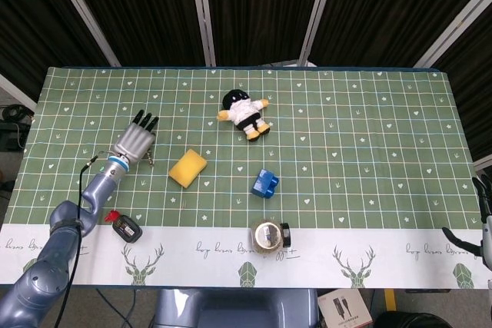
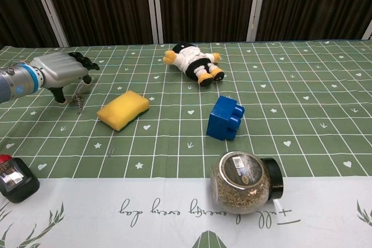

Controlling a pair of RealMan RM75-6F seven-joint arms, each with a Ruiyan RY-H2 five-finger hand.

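My left hand [image 1: 137, 139] hangs low over the left part of the green checked tablecloth [image 1: 369, 136], palm down, fingers stretched out and holding nothing. In the chest view the same left hand [image 2: 63, 71] is just above a small metal piece [image 2: 79, 102]. A yellow sponge [image 1: 188, 167] lies to its right, apart from it. My right hand [image 1: 481, 209] shows only partly at the right edge, off the table, thumb apart from the fingers and nothing in it.
A plush doll [image 1: 245, 113] lies at the back middle. A blue brick [image 1: 264, 183] sits right of the sponge. A jar of grains [image 1: 267, 235] lies on its side near the front edge. A black bottle with a red part [image 1: 125, 227] is at the front left.
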